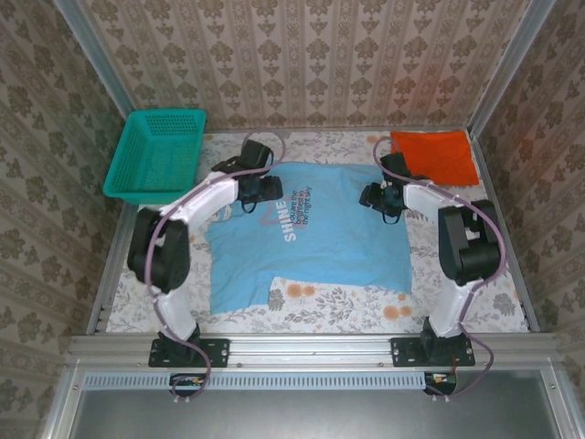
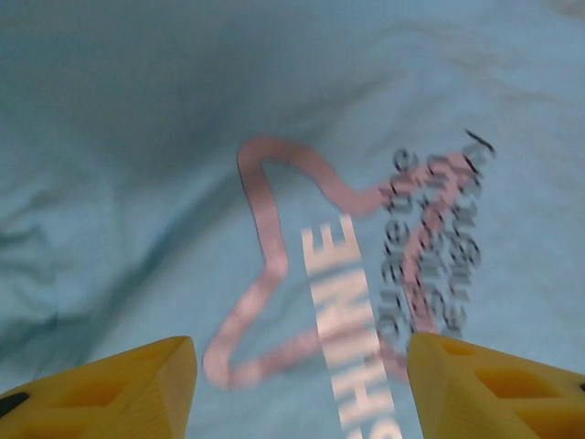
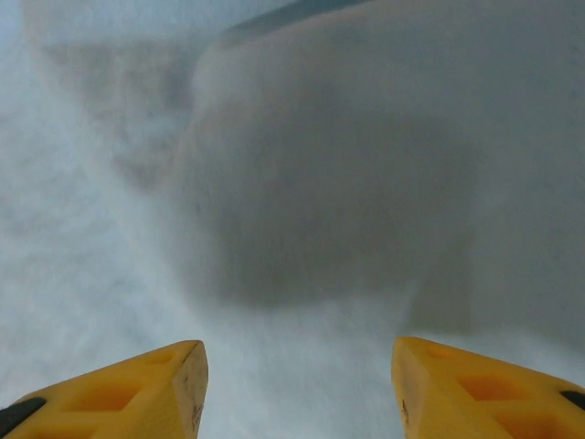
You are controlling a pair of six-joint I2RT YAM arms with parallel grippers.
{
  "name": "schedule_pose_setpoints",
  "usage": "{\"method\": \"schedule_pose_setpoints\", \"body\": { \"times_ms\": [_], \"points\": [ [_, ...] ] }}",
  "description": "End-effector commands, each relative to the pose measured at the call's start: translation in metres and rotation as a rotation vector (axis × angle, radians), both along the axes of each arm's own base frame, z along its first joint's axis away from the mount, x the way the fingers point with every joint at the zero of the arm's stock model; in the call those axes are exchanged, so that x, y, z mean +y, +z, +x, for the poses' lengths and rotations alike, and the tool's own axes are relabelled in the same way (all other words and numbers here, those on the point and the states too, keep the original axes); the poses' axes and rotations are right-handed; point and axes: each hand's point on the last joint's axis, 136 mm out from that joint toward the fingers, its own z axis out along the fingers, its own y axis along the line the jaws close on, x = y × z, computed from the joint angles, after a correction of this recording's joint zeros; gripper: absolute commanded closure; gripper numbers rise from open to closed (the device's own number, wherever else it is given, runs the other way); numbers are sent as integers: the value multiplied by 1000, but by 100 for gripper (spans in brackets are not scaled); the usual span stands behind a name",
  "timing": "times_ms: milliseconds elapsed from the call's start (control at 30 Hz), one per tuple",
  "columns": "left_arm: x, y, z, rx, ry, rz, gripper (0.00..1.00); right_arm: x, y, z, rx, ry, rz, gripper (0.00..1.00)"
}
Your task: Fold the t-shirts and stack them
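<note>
Right up against the lens, the left pincer's (image 2: pixel 302 389) yellow fingers (image 2: pixel 119 393) sit wide apart with nothing between them, hovering over the chest of the blue tee (image 2: pixel 137 137). The right pincer (image 3: pixel 297 389) is spread just as wide and is empty too, but its own view is so blurry I can't tell what's under it. From above, the left pincer (image 1: pixel 265 190) is near the collar and the right pincer (image 1: pixel 377 197) is by the bottom hem.

The blue tee (image 1: pixel 311 247) lies spread out face-up in the middle of the tabletop (image 1: pixel 347 297), a bit skewed, with a sleeve on the near-left side and the bottom hem on the right. The orange tee (image 1: pixel 434 154) is already a neat folded square in the far right corner, well apart from it. The teal basket (image 1: pixel 155 155) is at the far left.

Handling-wise it's thin, floppy jersey: light, no stiffness, and it'll drag and wrinkle if pulled by one point. I'd pinch a single layer at the shoulder seams or sleeve edges, both arms at once, so the fold comes over evenly. The floral tabletop cover looks soft as well, so there's a risk of grabbing that along with the shirt.

The print (image 2: pixel 356 302) reads "SHINE" in pale letters, with a pink outline shape around it. The small dark lines beside it read "you are the brightest in the night sky".
</note>
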Motion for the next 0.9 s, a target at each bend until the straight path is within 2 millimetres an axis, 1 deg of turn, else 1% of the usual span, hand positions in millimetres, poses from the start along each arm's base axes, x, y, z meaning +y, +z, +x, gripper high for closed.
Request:
{"method": "schedule_pose_setpoints", "body": {
  "times_ms": [0,33,67,100,133,200,233,267,300,400,433,533,633,767,867],
  "points": [
    [9,0,37,-25,89,22,38,8,1,25,-12,-6,15,43],
    [21,2,53,-34,118,37,36,7,-4,28,7,-10,8,44],
    [28,4,62,-43,139,58,35,8,-9,28,23,-9,10,44],
    [35,10,76,-63,161,65,34,11,-10,30,24,-5,26,45],
    [41,14,88,-72,178,62,34,14,-13,30,23,-1,39,46],
    [46,18,111,-83,186,62,34,16,-13,32,2,-4,57,47],
    [47,16,122,-81,185,68,33,17,-13,33,-9,-3,65,47],
    [48,17,132,-86,177,66,33,18,-13,33,-16,-3,71,47],
    [46,8,142,-70,163,57,33,19,-14,32,-19,-2,77,47],
    [33,-6,169,-64,109,2,34,24,-15,33,-35,5,104,47],
    [27,-7,177,-74,84,-18,35,24,-17,33,-38,3,111,47],
    [22,-24,193,-83,45,-24,36,26,-19,33,-47,9,120,47],
    [18,-32,202,-113,7,-30,37,28,-19,32,-49,15,129,47],
    [12,-40,206,-128,-40,-33,38,30,-16,33,-68,17,145,48],
    [11,-51,205,-117,-61,-13,41,30,-16,33,-72,17,147,48]
  ]
}}
